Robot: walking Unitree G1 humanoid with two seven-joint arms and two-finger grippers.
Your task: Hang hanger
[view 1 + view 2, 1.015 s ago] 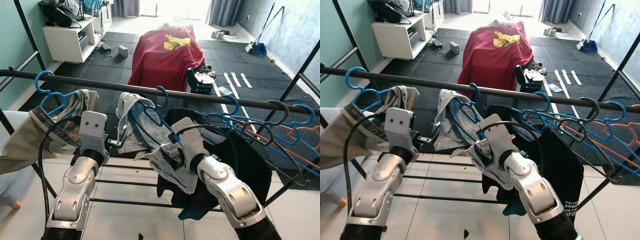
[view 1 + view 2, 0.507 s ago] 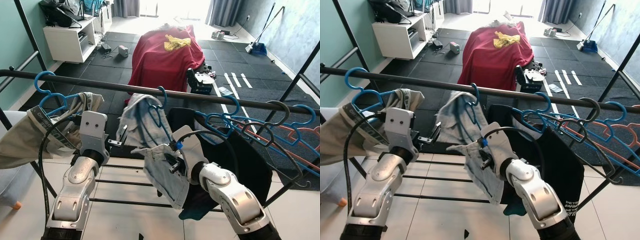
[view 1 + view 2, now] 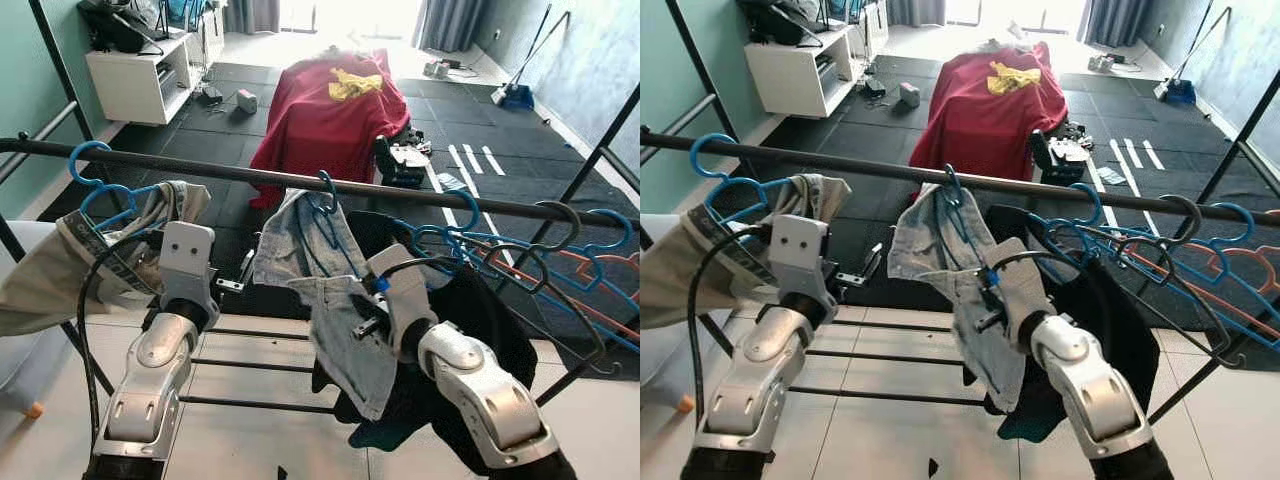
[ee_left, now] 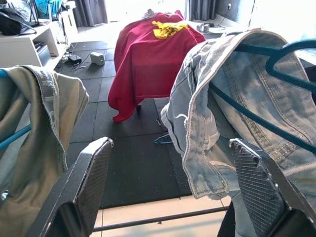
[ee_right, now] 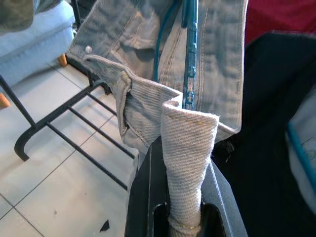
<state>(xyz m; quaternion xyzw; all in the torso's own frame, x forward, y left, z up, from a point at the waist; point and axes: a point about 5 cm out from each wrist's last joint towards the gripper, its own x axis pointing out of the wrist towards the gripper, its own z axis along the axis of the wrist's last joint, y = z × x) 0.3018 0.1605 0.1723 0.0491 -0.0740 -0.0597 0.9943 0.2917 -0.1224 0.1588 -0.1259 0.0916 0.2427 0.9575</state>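
Observation:
A blue hanger carrying a light denim garment hooks over the black rail near its middle. My right gripper sits just below the hanger, shut on a fold of the denim hem; in the right wrist view the rolled fabric is pinched between the black fingers. My left gripper stands open to the left of the denim, with nothing between its fingers. In the left eye view the left gripper is level with the garment's left edge.
A beige garment hangs on a blue hanger at the rail's left. A black garment and several blue hangers crowd the right side. Lower rack bars cross over white tiles. A red-draped object and a white shelf stand beyond.
My right gripper has moved to the right with the denim hem in it, and the garment now hangs straighter under its hanger. The left arm has barely moved.

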